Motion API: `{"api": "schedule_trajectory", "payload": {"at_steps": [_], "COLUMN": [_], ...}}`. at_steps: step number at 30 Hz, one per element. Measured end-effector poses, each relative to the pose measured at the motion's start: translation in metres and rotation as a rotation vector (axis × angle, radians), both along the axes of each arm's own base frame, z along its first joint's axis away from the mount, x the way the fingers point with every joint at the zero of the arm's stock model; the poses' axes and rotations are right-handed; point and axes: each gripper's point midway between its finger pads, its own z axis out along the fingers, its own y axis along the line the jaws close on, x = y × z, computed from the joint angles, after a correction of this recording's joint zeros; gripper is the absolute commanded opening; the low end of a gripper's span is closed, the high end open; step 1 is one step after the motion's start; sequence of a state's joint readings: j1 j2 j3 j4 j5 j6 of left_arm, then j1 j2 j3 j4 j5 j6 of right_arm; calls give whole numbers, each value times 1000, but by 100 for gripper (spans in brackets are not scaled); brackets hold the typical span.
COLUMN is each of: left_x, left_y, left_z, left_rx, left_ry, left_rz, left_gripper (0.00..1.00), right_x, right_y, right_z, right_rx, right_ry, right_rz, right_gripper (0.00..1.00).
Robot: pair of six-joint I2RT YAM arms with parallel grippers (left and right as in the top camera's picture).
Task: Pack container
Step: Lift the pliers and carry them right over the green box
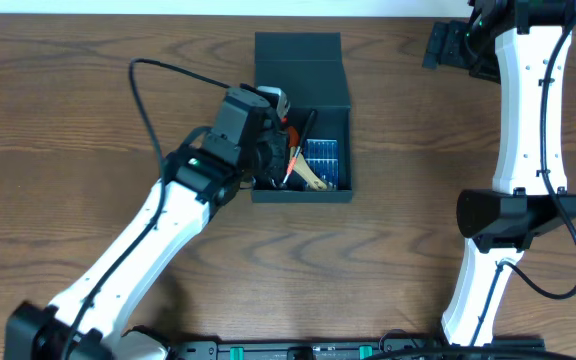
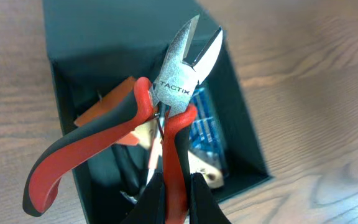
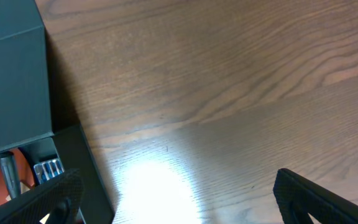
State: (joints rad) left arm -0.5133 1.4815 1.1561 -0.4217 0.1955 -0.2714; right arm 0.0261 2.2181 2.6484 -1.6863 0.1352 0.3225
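Observation:
The dark teal-black container stands open at the table's centre, its flap lid folded back; it also shows in the left wrist view and the right wrist view. Inside lie a blue-and-black drill-bit case, an orange piece and other tools. My left gripper is shut on one red handle of the red-and-black cutting pliers, held over the container's left side, jaws pointing away. My right gripper is open and empty above bare table at the far right.
The wood table surrounds the container. The right arm rises along the right side, with its base at the bottom right. A bright light glare lies on the table beside the container.

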Motion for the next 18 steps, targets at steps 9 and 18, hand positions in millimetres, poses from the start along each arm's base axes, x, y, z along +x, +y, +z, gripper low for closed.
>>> {"api": "schedule_trajectory", "payload": {"at_steps": [9, 18], "left_x": [5, 10], "left_y": [-1, -3], "left_z": [-49, -82], "left_rx": [85, 134], "left_ry": [87, 128], "left_rz": [-27, -52], "left_gripper": [6, 6], "right_x": [0, 0], "right_y": [0, 0], "right_z": [0, 0], "right_rx": [0, 0], "right_ry": [0, 0], "right_rz": [0, 0], "right_gripper": [99, 99]}}
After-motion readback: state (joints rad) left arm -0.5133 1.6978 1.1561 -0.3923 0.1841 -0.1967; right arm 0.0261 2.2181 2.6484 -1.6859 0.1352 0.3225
